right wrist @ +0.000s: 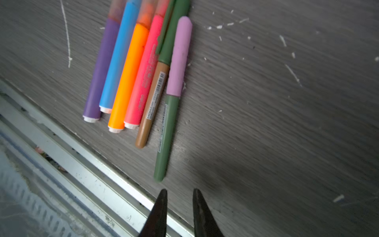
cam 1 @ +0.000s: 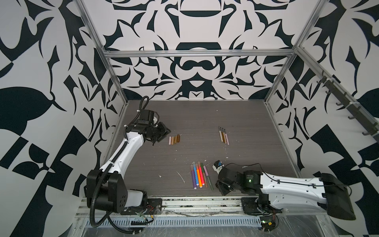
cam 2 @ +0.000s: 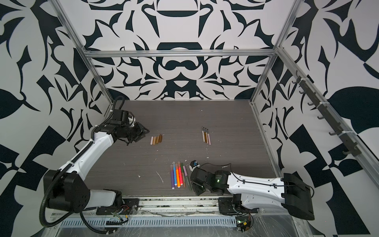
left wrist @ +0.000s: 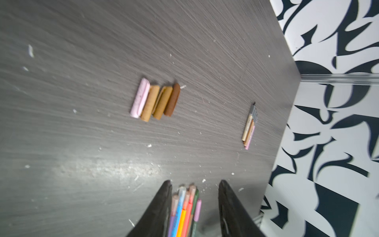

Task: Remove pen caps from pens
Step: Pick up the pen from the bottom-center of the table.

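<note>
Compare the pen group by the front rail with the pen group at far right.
Front group still wears its caps; far group shows bare dark tips. Front group mixes thick bright markers with thin ones; far group is all thin, muted colours. Both lie flat on the table, packed side by side.

Empty left tool (left wrist: 195,182) parted wide, empty right tool (right wrist: 179,190) narrowly parted
</note>
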